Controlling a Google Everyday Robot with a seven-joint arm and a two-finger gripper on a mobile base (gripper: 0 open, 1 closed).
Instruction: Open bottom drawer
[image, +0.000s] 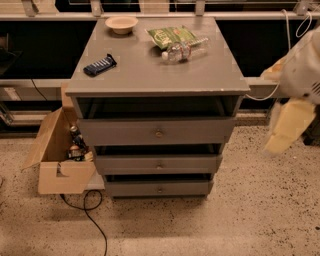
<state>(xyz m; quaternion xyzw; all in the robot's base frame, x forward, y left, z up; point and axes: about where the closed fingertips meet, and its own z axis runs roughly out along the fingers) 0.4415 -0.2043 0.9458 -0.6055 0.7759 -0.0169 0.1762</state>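
Grey cabinet top (150, 77): bowl (121, 23), bottle (183, 50), green bag (171, 35), perhaps candy bar (100, 65).

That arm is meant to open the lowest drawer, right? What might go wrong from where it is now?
1. The gripper hangs to the right of the cabinet, well above the bottom drawer. Its knob is tiny and probably easy to miss.
2. The middle drawer's knob sits just above, so the arm might grab the wrong one.
3. A jolt could roll the water bottle lying on its side on top.
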